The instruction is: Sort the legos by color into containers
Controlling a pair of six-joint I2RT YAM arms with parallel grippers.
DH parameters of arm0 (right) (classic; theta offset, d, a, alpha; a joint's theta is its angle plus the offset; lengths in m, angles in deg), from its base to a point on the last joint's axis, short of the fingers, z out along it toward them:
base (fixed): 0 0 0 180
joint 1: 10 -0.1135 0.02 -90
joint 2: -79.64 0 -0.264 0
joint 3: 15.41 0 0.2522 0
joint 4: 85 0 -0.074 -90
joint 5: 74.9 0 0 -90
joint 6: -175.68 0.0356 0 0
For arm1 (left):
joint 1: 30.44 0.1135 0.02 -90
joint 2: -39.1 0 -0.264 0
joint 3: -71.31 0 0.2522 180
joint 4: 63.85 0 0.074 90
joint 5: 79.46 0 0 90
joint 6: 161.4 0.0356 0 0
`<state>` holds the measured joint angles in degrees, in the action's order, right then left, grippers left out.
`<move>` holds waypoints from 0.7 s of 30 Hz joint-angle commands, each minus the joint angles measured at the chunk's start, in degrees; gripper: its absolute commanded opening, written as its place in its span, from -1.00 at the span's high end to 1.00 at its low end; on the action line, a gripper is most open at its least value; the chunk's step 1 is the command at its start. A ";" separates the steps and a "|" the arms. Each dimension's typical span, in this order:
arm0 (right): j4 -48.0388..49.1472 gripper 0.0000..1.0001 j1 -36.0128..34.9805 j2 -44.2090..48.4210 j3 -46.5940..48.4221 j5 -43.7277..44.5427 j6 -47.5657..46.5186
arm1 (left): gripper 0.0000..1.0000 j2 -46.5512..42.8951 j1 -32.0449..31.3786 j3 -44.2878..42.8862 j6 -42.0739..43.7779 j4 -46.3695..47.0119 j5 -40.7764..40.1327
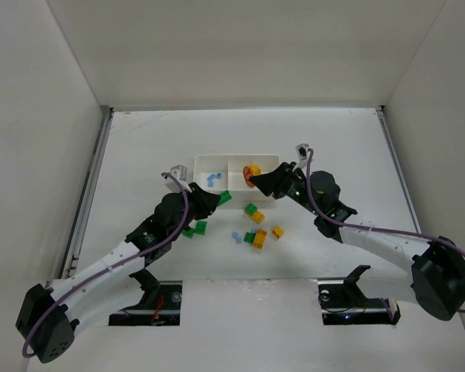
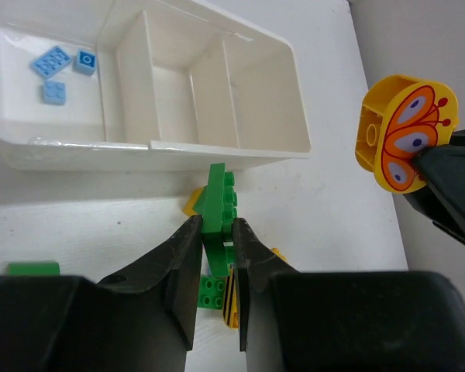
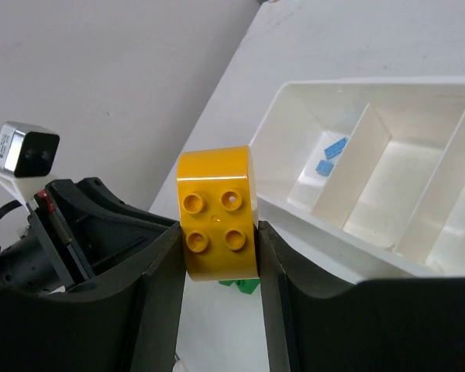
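Standing upright, green lego [image 2: 218, 200] clamped between left pincer [image 2: 217, 229] jaws.

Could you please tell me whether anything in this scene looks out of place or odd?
One piece stands out: the yellow brick in the right tool is rounded and carries an orange butterfly print, unlike the mostly plain loose bricks. Otherwise the tray sits upright, with only blue bricks in one end compartment.
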<state>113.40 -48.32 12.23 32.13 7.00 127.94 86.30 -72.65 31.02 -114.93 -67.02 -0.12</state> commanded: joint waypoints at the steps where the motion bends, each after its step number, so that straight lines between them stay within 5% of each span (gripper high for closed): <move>1: 0.28 0.55 -0.21 -2.88 3.82 1.23 -1.29 | 0.93 -3.25 0.86 0.16 0.46 -0.30 -0.86; 12: -7.11 0.42 -1.79 -20.02 17.72 14.33 -8.42 | 0.90 -6.33 0.95 -2.66 2.48 -3.47 -1.39; 21: -7.55 -0.15 -1.71 -22.24 18.25 16.53 -8.51 | 0.89 -1.24 0.52 -5.55 3.36 -1.45 -0.95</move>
<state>104.15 -49.50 -11.10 48.59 21.53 120.38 83.51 -71.76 29.10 -112.70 -71.33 -0.69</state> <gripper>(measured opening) 0.558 0.170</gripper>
